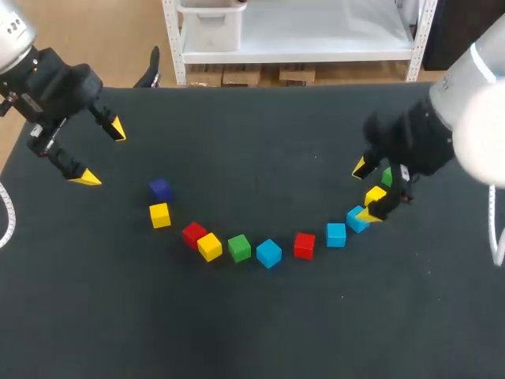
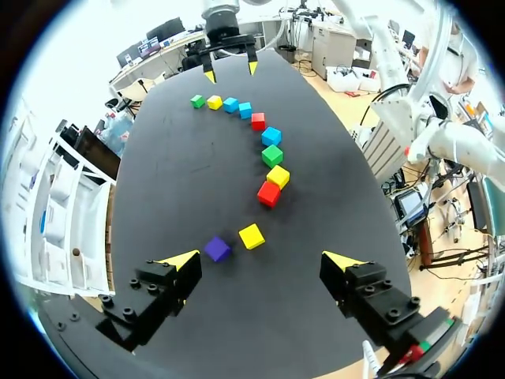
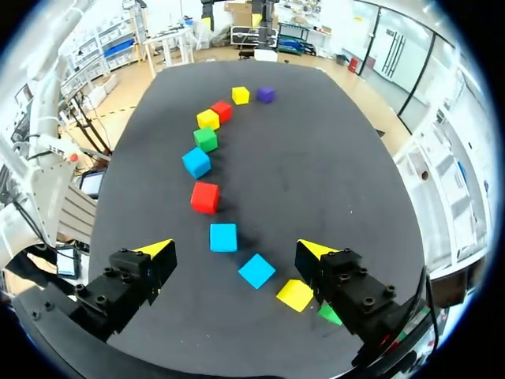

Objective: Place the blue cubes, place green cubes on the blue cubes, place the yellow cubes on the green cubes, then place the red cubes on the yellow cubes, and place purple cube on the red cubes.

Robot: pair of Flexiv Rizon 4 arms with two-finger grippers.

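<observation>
**Head view.** Eleven smooth, sharp-edged cubes arc across the lower middle of a matte black table (image 1: 252,332), from the purple cube (image 1: 160,188) at left to a green cube (image 1: 387,175) at right. The left gripper (image 1: 101,154), upper left, is spread wide and empty. The right gripper (image 1: 364,190), at right, gapes over the arc's end.

**Left wrist view.** The purple cube (image 2: 217,249) lies just ahead of the parted fingers.

**Right wrist view.** A blue cube (image 3: 223,237) sits between the spread tips, ungripped.

place: robotics lab | cue: left arm (image 1: 49,79) and right arm (image 1: 465,91) over one black table (image 1: 252,332)

Cubes (image 1: 268,253) lie in a curved row on the table (image 1: 252,332) (right end under right tool (image 1: 363,191)).
</observation>
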